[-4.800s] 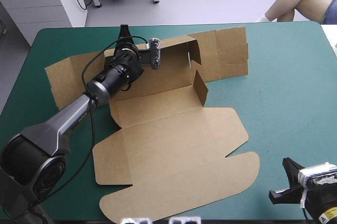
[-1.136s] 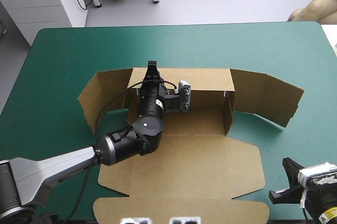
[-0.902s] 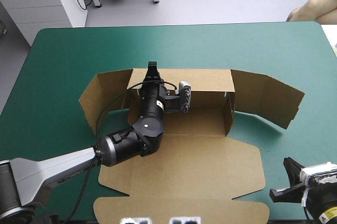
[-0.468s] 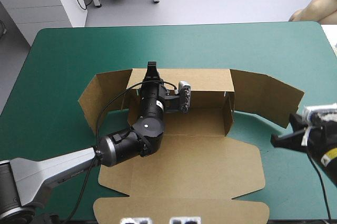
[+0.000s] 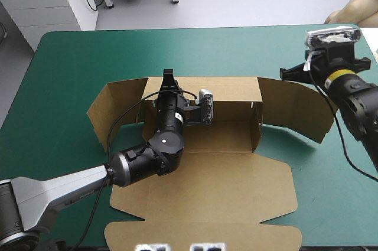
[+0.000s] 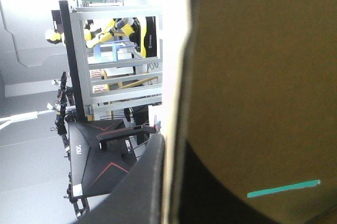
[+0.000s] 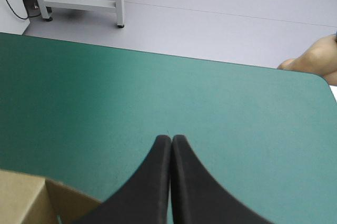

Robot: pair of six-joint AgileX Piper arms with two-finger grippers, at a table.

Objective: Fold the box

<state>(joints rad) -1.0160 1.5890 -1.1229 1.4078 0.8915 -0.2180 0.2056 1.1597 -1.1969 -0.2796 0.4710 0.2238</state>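
The brown box (image 5: 218, 186) lies in the middle of the table with its back wall (image 5: 230, 91) raised. Its side flaps angle outward and the lid panel lies flat toward the near edge. My left gripper (image 5: 169, 77) sits at the top edge of the back wall, shut on it. In the left wrist view the board (image 6: 263, 76) stands between the black fingers (image 6: 145, 182). My right gripper (image 5: 293, 72) hovers over the box's right flap (image 5: 301, 109), shut and holding nothing. In the right wrist view its joined fingers (image 7: 171, 145) point at the far table edge, a flap corner (image 7: 31, 200) beside them.
The teal-green cover (image 5: 177, 50) runs from the box's back wall to the far edge. The table's rounded far right corner (image 7: 321, 79) lies ahead of the right gripper. A strip of cover (image 5: 336, 192) lies to the right of the lid.
The right arm has swung up from the near right corner to above the box's right flap. Much earlier the box lay turned and farther back. The left gripper holds still.
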